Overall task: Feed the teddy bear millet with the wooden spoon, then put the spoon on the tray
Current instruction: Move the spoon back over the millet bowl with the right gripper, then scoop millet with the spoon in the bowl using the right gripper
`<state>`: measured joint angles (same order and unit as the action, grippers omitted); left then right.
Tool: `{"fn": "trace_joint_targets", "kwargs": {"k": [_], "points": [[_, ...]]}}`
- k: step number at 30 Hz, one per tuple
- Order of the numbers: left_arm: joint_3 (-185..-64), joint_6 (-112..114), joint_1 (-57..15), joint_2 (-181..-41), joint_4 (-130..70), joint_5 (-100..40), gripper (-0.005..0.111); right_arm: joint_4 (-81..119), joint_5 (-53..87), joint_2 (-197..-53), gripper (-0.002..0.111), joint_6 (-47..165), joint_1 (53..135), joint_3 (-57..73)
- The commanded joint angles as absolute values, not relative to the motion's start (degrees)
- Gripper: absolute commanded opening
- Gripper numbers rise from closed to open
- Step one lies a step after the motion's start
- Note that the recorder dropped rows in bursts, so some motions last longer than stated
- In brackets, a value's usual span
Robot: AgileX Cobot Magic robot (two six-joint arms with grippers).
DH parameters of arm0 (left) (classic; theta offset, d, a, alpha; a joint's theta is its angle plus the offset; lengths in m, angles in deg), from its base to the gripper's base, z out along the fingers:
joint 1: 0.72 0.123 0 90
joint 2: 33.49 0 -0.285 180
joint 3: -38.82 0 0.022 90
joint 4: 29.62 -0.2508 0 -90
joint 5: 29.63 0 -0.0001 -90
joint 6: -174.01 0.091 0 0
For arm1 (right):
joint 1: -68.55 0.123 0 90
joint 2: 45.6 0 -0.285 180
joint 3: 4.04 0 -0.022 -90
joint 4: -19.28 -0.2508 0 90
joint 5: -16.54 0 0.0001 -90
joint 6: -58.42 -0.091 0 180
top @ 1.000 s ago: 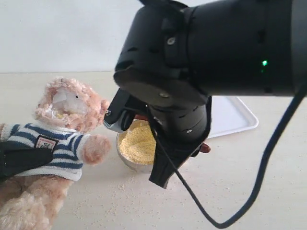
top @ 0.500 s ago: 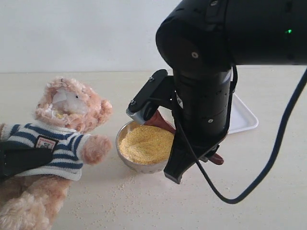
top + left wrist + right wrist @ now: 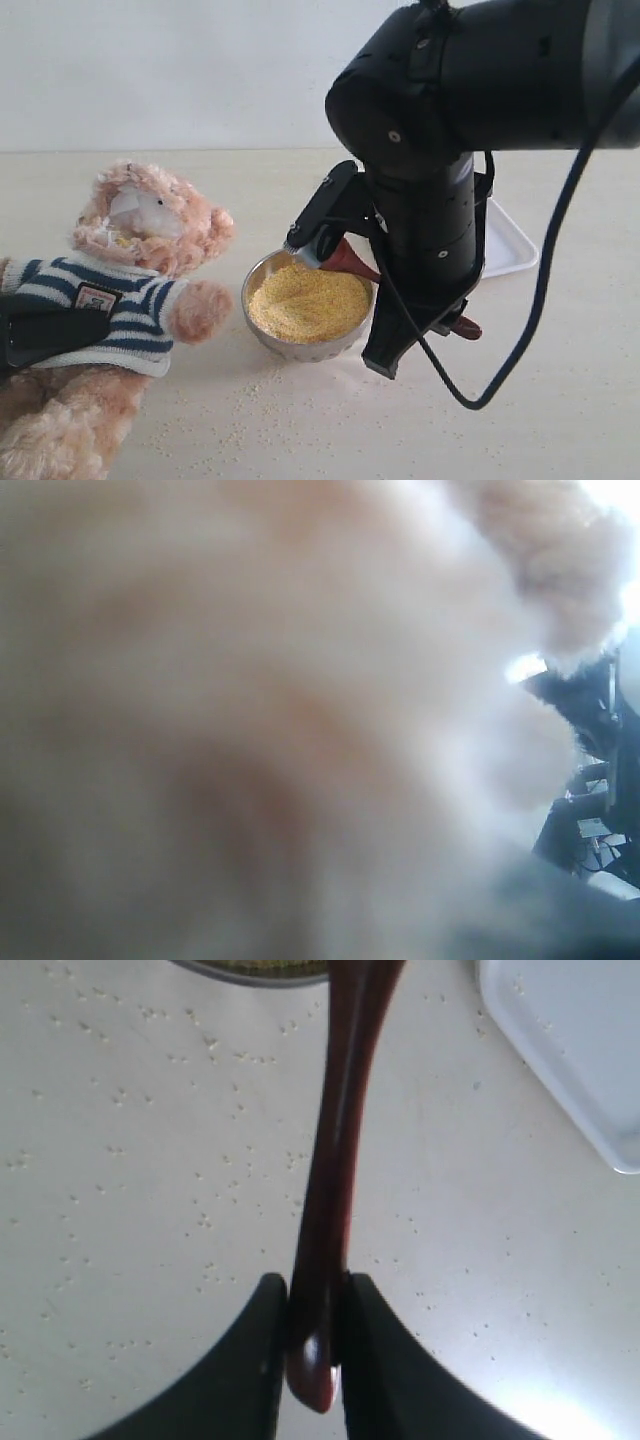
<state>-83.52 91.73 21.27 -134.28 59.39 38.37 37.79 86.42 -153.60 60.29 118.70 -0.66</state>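
Feeding scene with the spoon held over the bowl. The wooden spoon point(image 3: 335, 1150) is clamped by its slim handle between the two black fingers of the right gripper point(image 3: 315, 1295), with the handle end protruding just past them. Its bowl end is seen in the exterior view at the far-right rim of the metal bowl point(image 3: 300, 348), just above the millet point(image 3: 305, 300). Much of the spoon and the left part of the tray point(image 3: 508, 245), which lies far right, are hidden behind the bulky right arm point(image 3: 440, 200); a black cable point(image 3: 541, 300) loops down before the table point(image 3: 560, 400). Loose grains point(image 3: 210, 1220) are scattered beside the bowl. The teddy bear point(image 3: 150, 225) is propped at the left, its paw near the bowl. The left gripper point(image 3: 45, 335) is laid against its striped shirt, its jaws apart, and its wrist view is filled by blurred fur.
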Motion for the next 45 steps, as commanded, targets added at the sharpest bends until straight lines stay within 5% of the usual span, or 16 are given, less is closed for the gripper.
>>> {"fn": "trace_joint_targets", "kwargs": {"k": [1,45], "points": [[-84.0,92.13,21.42,-134.23,59.92,40.34,0.005,40.46,86.5,-156.3,0.001,61.6,118.26,-1.81],[-84.0,92.13,21.42,-134.23,59.92,40.34,0.005,63.07,86.5,-164.08,0.001,59.16,124.06,-0.59]]}}
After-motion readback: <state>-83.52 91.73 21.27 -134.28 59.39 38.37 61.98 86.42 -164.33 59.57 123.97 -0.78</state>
